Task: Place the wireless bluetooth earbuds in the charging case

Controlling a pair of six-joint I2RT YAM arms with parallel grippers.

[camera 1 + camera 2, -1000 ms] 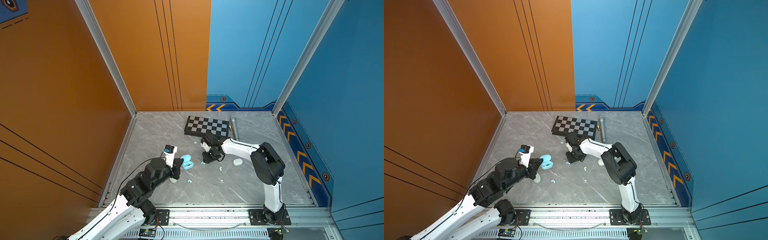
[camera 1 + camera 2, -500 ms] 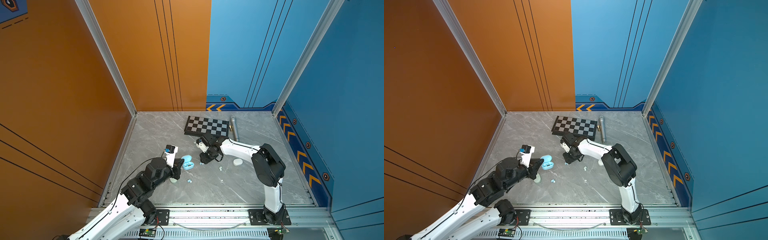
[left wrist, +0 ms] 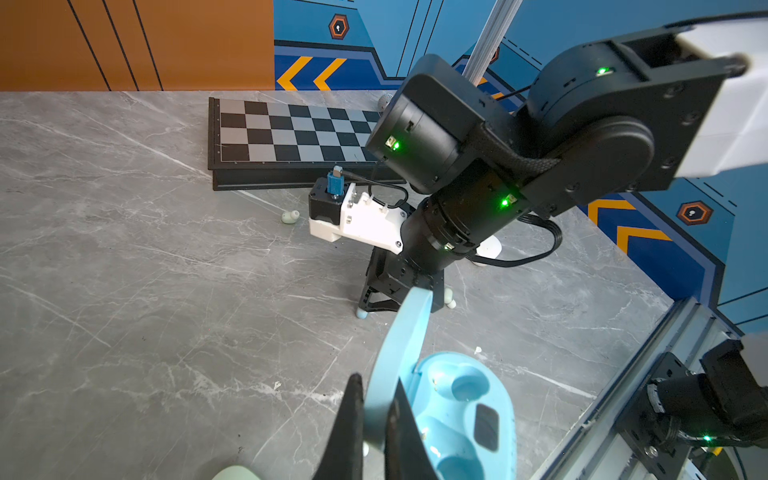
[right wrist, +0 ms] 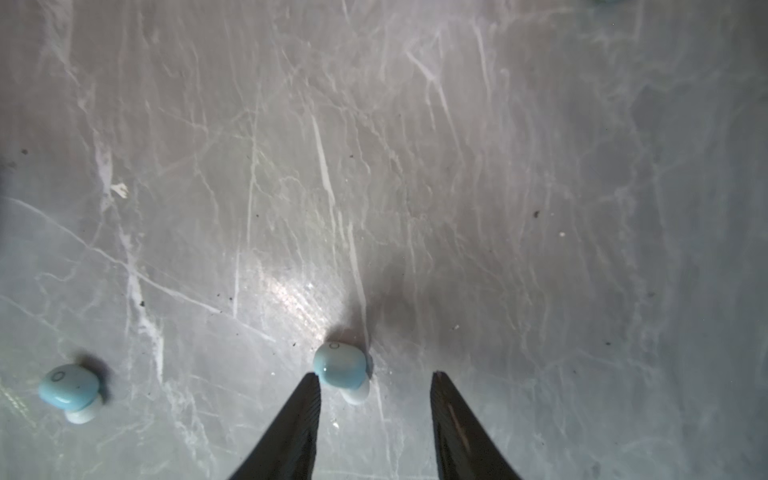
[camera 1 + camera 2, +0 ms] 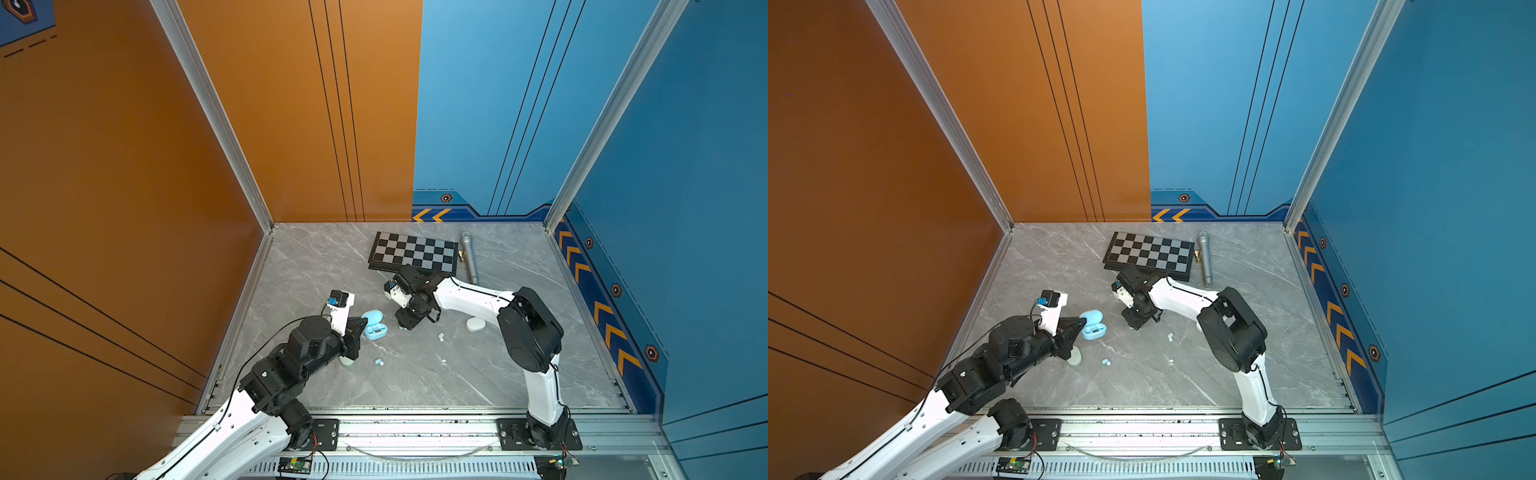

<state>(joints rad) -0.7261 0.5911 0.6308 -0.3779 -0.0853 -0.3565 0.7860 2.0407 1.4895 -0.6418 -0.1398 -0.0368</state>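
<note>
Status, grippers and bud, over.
Left gripper shut on blue case lid, case open. Right gripper open, fingers astride blue earbud on table. Second earbud aside.

The grey marble-patterned bench [image 5: 415, 386] carries a chessboard [image 5: 413, 252] near its far edge. A grey metal cylinder [image 5: 468, 257] lies just beside the board, with a small brass piece [image 5: 460, 254] between them. Nearer the middle lie an open light blue charging case [image 5: 374, 326], a white case [image 5: 475, 324] and a partly hidden mint case [image 5: 1074, 358]. Loose on the surface are a light blue earbud [image 5: 378, 362], a second blue earbud [image 4: 343, 368], a pale earbud [image 5: 441, 336] and a mint earbud [image 3: 290, 216] near the chessboard.
</note>
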